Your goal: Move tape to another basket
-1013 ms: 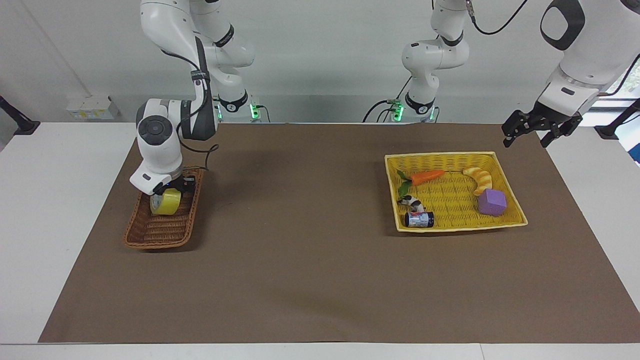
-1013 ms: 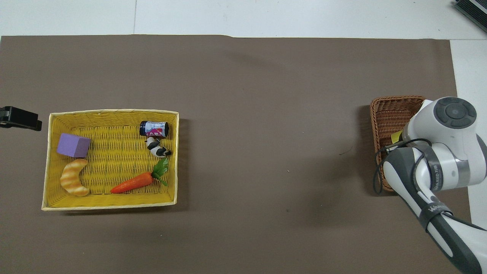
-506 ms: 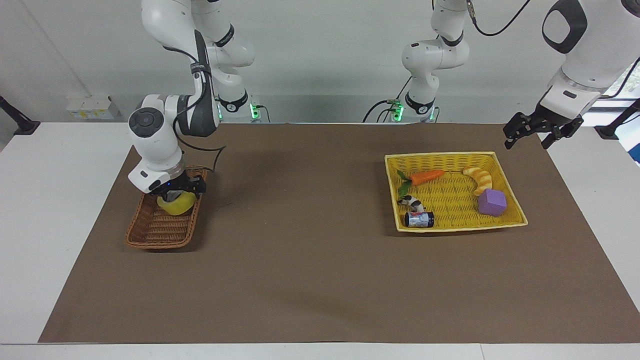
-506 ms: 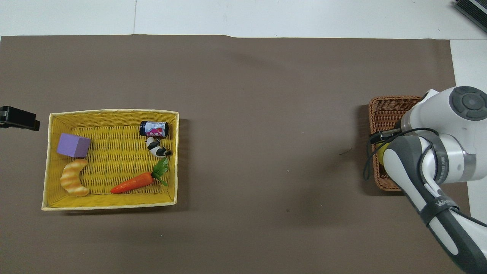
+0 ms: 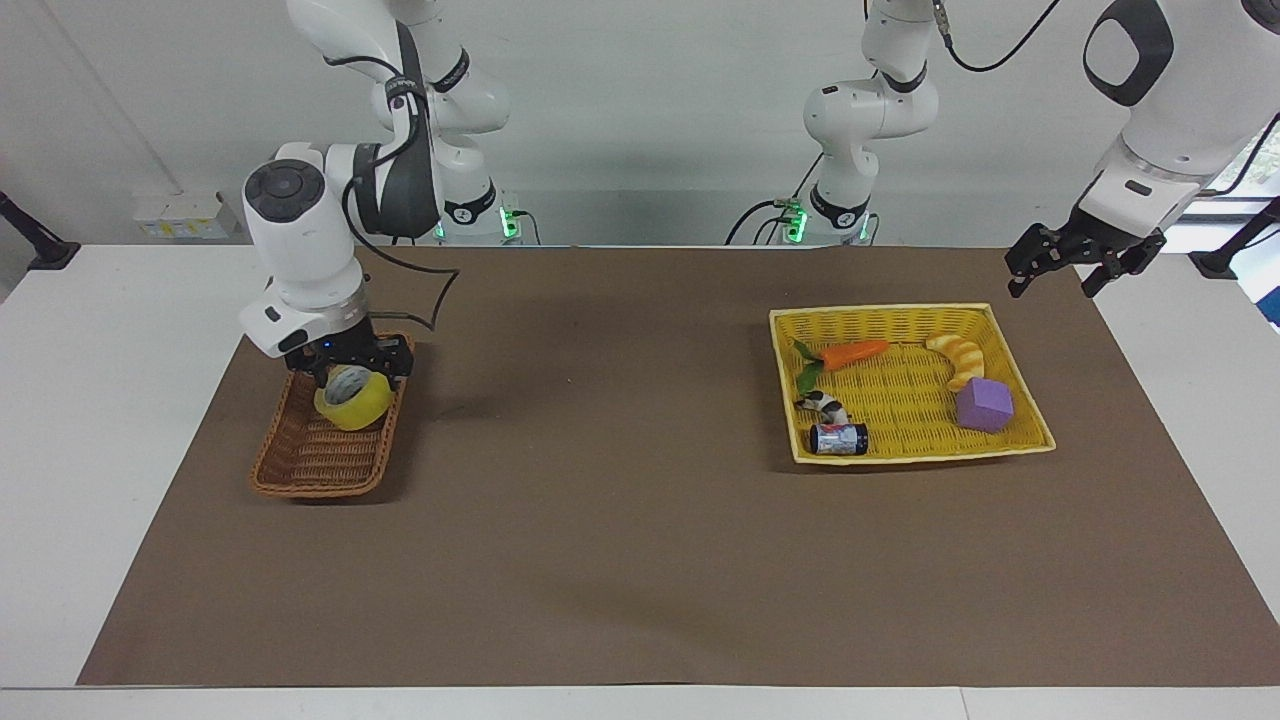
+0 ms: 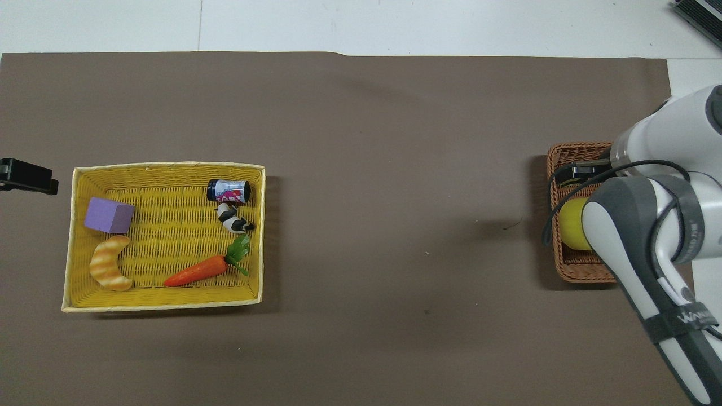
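Observation:
The yellow tape roll [image 5: 353, 400] rests tilted below my right gripper [image 5: 347, 372], which is open and empty above the end of the brown wicker basket [image 5: 315, 462] that lies nearer to the robots. In the overhead view the tape [image 6: 572, 231] shows in the basket [image 6: 569, 269], partly hidden by the right arm. My left gripper [image 5: 1075, 262] is open and empty, in the air just off the robot-side corner of the yellow tray [image 5: 900, 312], at the left arm's end of the table.
The yellow tray [image 6: 169, 167] holds a carrot [image 5: 852, 353], a croissant [image 5: 958, 358], a purple cube [image 5: 984, 404], a small can [image 5: 838, 438] and a black-and-white toy [image 5: 824, 404]. A brown mat [image 5: 600, 480] covers the table.
My right gripper has opened and risen, leaving the tape on the basket's floor. The left gripper has barely moved.

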Motion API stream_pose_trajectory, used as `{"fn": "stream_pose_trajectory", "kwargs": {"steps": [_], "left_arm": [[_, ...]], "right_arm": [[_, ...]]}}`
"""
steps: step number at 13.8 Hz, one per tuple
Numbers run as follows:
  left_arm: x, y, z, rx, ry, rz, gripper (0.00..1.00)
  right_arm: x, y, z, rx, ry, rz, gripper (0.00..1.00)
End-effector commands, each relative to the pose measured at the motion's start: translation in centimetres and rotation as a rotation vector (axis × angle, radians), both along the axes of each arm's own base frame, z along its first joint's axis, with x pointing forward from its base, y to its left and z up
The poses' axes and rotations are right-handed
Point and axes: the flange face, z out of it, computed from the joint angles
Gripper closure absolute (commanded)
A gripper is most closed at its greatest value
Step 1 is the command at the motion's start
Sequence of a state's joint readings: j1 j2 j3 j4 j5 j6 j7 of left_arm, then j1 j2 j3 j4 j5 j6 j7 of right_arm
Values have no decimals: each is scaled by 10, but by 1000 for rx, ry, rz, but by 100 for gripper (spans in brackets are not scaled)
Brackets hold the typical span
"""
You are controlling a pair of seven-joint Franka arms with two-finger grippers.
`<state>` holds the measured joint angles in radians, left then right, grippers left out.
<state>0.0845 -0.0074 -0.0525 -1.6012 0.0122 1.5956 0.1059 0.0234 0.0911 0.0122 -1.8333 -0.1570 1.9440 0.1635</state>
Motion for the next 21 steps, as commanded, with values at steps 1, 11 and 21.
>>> {"fn": "stream_pose_trajectory", "kwargs": {"steps": [1, 11, 21], "left_arm": [[-13, 0, 16, -16, -3, 20, 0], [-13, -4, 17, -15, -8, 25, 0], [-13, 0, 17, -15, -10, 31, 0]], "right_arm": [[-29, 21, 56, 100, -34, -96, 0], [-90, -60, 189, 193, -22, -199, 0], [-96, -43, 173, 108, 31, -33, 0]]}}
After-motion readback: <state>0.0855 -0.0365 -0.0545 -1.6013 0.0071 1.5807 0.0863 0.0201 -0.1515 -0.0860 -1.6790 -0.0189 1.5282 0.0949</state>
